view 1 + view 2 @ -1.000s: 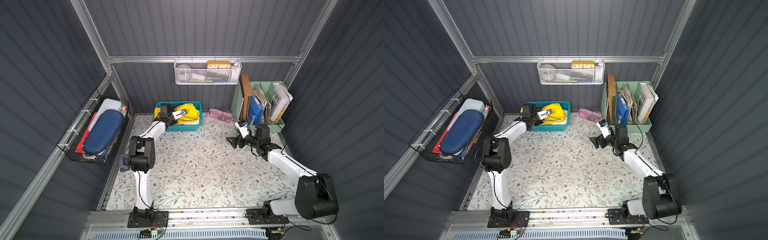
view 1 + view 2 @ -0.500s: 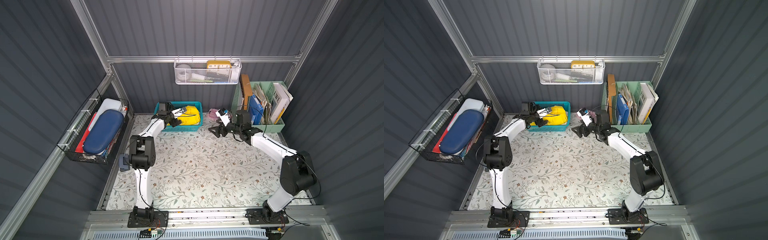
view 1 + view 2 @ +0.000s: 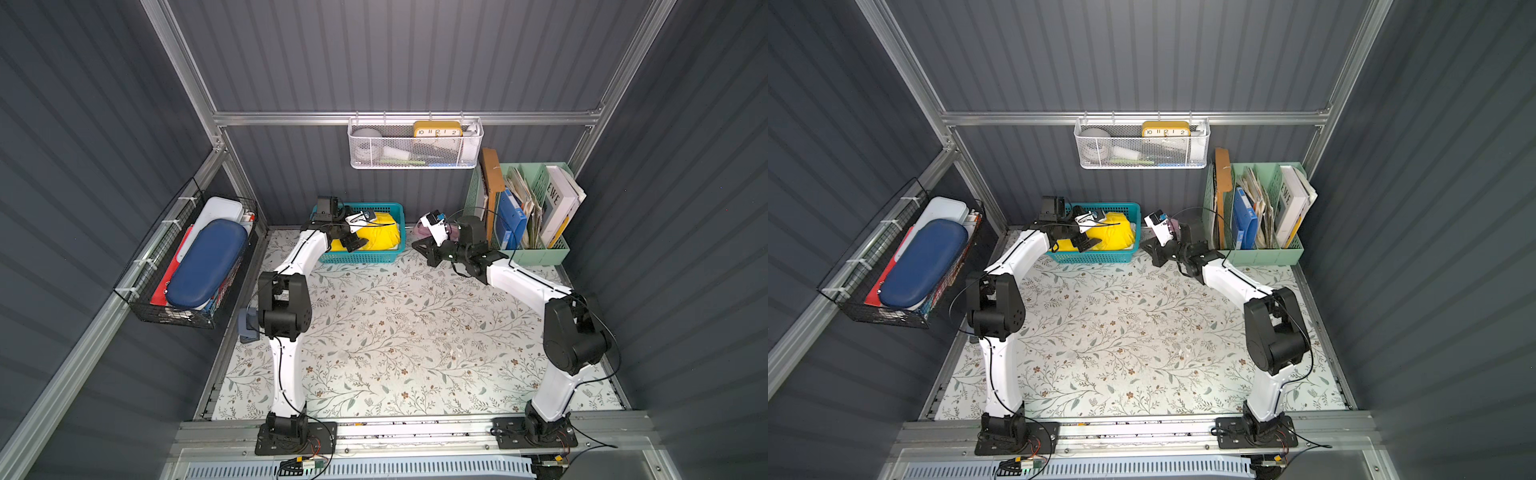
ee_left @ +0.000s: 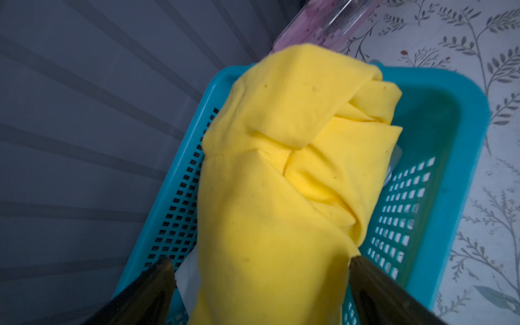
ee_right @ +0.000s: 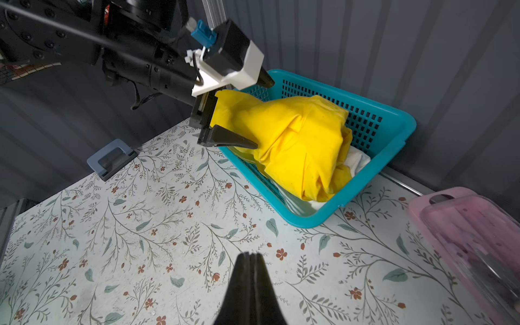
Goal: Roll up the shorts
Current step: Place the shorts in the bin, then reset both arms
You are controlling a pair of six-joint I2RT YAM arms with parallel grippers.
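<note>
In the teal basket, left gripper point(image 5: 261, 114): is standing wide open, one finger by the far wall and one on the near side, gripping nothing now.
Between its jaws: the left end of the yellow shorts point(image 4: 281, 168) is sitting in the gap; the near finger seems to be brushing the cloth.
Yellow shorts, lie: they are lying bunched in the teal basket point(image 5: 394, 118) at the far left of the table point(image 3: 415, 332).
Long axis: it is running left to right along the basket, straight away from the left gripper.
White shorts point(image 5: 357, 160): they are lying underneath, showing only at the right end.
Right gripper point(image 5: 250, 256): is hanging pressed shut and empty over the bare table, just off the basket's right end and beside the pink case point(image 5: 464, 225).
Nearer arm: the left, still astride the bundle; the right is pointing at it from apart.
Coming move, judged: the left gripper should be drawing back up and to the left off the bundle, still open.
</note>
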